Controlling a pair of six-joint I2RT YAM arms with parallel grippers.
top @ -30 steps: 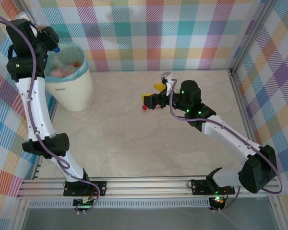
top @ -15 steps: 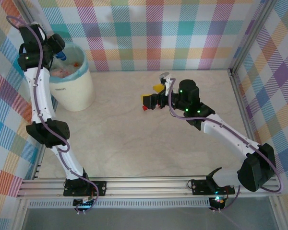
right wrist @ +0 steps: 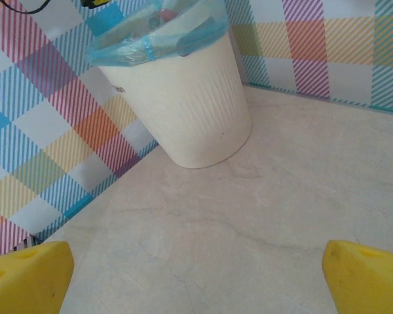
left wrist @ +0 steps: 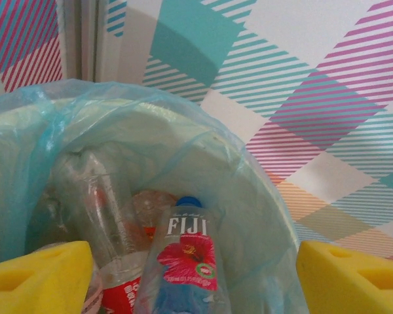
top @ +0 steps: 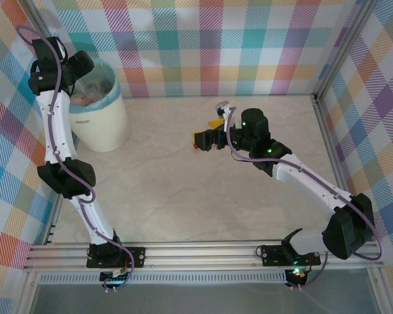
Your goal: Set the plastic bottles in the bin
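Hovering above the bin (top: pixel 103 125), the left gripper (left wrist: pixel 196 278) has its jaws spread wide, nothing between them. Inside the teal liner (left wrist: pixel 26 131) lie plastic bottles (left wrist: pixel 101 203), a Fiji bottle (left wrist: pixel 183 261) uppermost. Over the counter (top: pixel 183 190), well apart from the bin, the right gripper (top: pixel 208 131) has its jaws spread and empty.

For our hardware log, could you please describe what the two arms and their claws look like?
The left arm and right arm have white links and black joint housings, each trailed by a purple cable; green lights dot the right arm. The left claw and right claw carry yellow wedge-shaped pads.
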